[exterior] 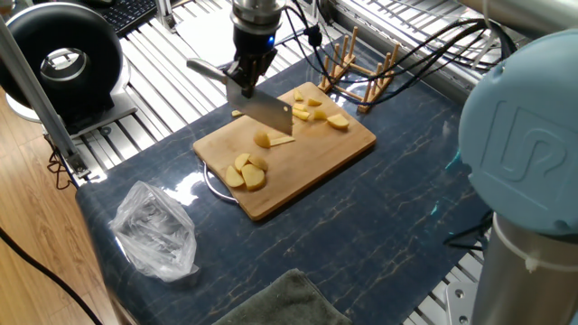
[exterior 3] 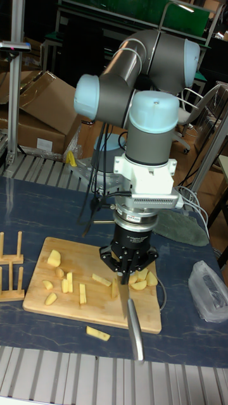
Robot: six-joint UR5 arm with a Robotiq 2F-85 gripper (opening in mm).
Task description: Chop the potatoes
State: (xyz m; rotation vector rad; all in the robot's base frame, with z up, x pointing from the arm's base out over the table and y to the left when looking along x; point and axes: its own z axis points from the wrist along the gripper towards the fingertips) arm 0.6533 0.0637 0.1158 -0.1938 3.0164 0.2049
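Potatoes (exterior: 248, 170), peeled pale-yellow pieces, are lying scattered across the rectangular bamboo cutting board (exterior: 339, 149) on the dark blue marbled tabletop (exterior: 379, 226). You are holding a broad steel cleaver (exterior: 262, 110) by the top of its blade in the black two-finger pincer (exterior: 242, 74), whose fingers are pressing together on that blade. In the fixed view the blade is hanging edge-down over the board's rear-left part, its long axis running roughly across the board's width.

What matters for your coming cut, as I judge it, is which piece is sitting under the edge. A small rounded chunk (exterior: 262, 140) and a thin slice (exterior: 282, 139) are lying just below and in front of the blade, nearest the pincer. A cluster of rounded halves (exterior: 246, 173) is waiting at the near-left corner, farther from the blade. Smaller sticks and wedges (exterior: 316, 113) are sitting toward the far-right end, beyond the blade tip. One stray stick (exterior 3: 97, 333) is lying off the board on the tabletop, beside the handle side.

In the tall fixed view the pincer (exterior 3: 128, 273) is hovering low above the board's right half, with the halves (exterior 3: 144, 280) just beside it. Whether the edge is touching the board, I cannot tell.
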